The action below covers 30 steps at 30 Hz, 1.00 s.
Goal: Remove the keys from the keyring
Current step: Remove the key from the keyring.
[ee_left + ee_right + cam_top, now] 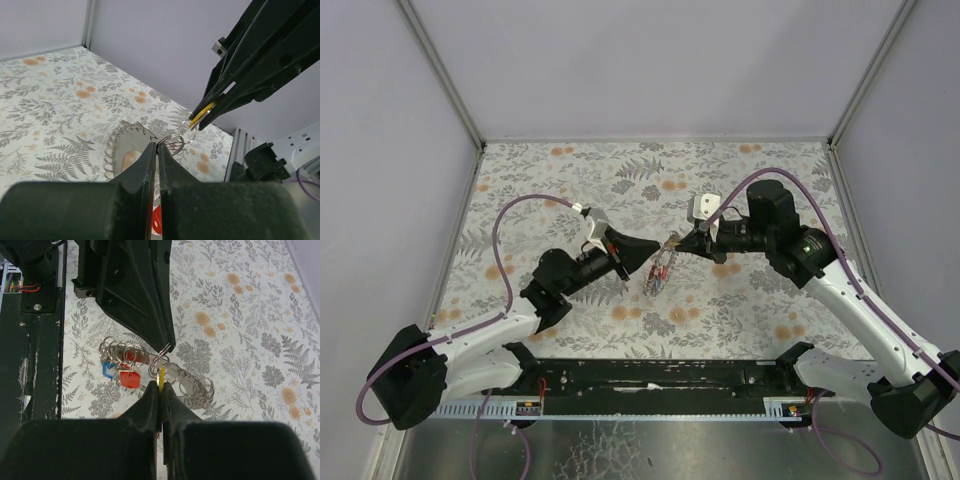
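While both arms meet over the middle of the floral surface (770, 180), the left claw (157, 145) is pinched together on a small wire loop (173, 141), and the right claw (161, 386) is clamped on a yellow key (161, 375) linked to that loop. The 2 claw tips sit just beside each other. The keyring (192, 386) hangs tilted just beneath them; it hangs clear of the surface. A red key (131, 380) and a blue key (107, 370) dangle among small rings at its near side.
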Available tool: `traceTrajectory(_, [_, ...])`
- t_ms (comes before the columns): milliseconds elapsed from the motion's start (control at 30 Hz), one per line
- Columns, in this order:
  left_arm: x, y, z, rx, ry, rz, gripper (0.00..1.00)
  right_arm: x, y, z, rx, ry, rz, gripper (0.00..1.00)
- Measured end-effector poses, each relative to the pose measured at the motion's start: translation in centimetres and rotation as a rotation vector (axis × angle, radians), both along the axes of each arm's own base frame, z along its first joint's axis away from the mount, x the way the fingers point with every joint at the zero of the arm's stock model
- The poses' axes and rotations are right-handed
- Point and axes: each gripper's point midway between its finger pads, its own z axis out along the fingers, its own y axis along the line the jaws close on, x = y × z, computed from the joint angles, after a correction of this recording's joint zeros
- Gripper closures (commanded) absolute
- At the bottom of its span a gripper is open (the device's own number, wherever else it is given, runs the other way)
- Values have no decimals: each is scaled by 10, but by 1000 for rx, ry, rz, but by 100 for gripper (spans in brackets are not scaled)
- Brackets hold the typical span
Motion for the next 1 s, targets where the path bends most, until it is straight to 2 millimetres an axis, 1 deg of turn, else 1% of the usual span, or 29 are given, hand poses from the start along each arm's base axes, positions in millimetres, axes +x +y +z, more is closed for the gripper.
traceTrajectory(133, [-7,-4,-3,-53,36,22,100,-2,0,-8,-6,33,-7,100])
traceTrajectory(300, [-8,-3,-4,-131,88,68,100,-2,0,-18,-13,76,-17,100])
traceTrajectory(600, [-2,-1,-6,-225,161,132,100,1,2,-18,-7,76,-21,100])
traceTrajectory(767, [3,7,-17,-254,214,189,100,1,1,-18,-15,52,-10,100])
traceTrajectory(1000, [7,10,-14,-292,243,216,100,1,0,-20,-29,21,8,100])
